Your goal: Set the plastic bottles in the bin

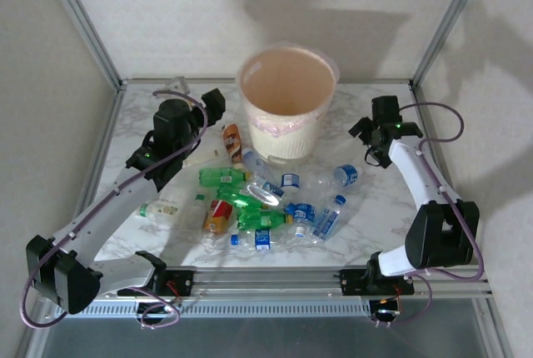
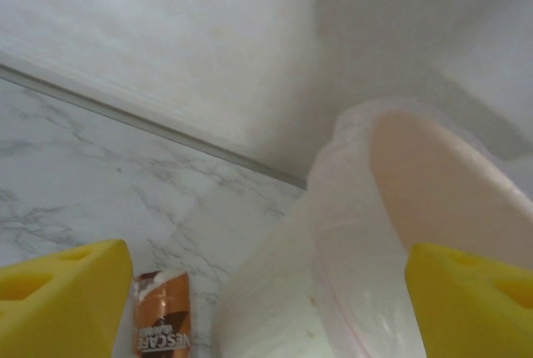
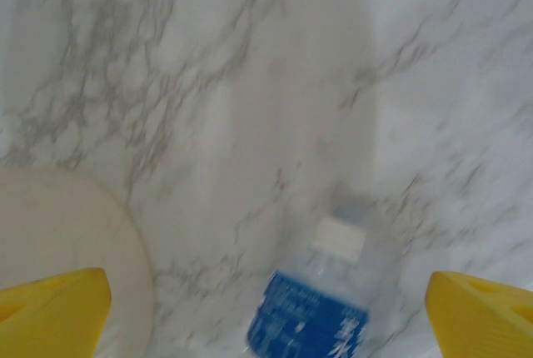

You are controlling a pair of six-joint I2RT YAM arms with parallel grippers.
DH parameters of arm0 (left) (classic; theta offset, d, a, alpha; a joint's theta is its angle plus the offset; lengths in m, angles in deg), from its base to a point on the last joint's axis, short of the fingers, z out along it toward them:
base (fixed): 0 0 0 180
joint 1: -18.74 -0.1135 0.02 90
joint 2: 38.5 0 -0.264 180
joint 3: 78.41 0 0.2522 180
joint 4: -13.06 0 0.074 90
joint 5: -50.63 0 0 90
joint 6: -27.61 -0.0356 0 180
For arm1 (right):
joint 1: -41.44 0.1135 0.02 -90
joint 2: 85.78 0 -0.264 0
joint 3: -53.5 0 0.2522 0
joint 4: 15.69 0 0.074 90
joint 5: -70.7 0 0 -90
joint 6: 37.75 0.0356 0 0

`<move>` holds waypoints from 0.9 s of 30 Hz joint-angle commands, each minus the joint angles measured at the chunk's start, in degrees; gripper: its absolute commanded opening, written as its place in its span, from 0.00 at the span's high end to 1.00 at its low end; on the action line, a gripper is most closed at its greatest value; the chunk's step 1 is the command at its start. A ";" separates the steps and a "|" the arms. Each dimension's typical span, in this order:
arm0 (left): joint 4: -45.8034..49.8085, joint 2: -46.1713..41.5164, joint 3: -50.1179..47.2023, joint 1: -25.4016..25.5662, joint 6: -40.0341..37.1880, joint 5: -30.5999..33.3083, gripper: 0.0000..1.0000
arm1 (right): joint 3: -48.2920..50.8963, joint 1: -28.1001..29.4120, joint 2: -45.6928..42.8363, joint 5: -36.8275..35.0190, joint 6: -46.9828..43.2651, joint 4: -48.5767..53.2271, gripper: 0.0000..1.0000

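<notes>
Brown NESCAFE bottle (image 2: pixel 162 315) beside bin (image 2: pixel 354 208), left claw (image 2: pixel 266 300) spread, right claw (image 3: pixel 266 312) spread

Plastic bottles (image 1: pixel 258 219) crowd the table (image 1: pixel 371 225) before the open-topped bin (image 1: pixel 291 137).

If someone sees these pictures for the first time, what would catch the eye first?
First, the big pale pink bin at the far middle of the marble table, with no bottle visible inside. Next, the heap of plastic bottles, green, blue-labelled and red-orange, lying just on its near side. The left gripper and the right gripper hang open on either side of the bin.
</notes>
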 commanded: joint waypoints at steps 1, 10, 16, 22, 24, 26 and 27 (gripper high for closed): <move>4.03 0.54 1.90 0.61 -2.12 -6.25 0.16 | 3.55 0.77 1.28 5.55 8.32 0.30 0.04; 7.14 0.09 1.13 0.92 -1.64 -7.43 0.17 | 8.54 0.95 5.44 9.42 13.20 -4.76 0.06; 7.38 -1.01 0.48 0.91 -2.03 -6.81 0.17 | 9.64 1.66 7.57 12.10 15.16 -7.02 0.08; 7.64 -1.01 0.38 0.92 -1.67 -6.99 0.18 | 10.91 2.04 9.10 12.35 16.56 -8.91 0.08; 7.93 -0.92 0.38 0.92 -1.97 -6.65 0.18 | 11.11 2.06 10.15 12.94 16.77 -9.87 0.08; 8.17 -0.92 0.47 0.92 -2.04 -6.39 0.18 | 11.35 2.04 10.91 13.21 16.92 -10.61 0.08; 8.29 -0.91 0.47 0.92 -2.20 -6.31 0.18 | 11.53 2.04 11.40 13.53 16.97 -11.11 0.09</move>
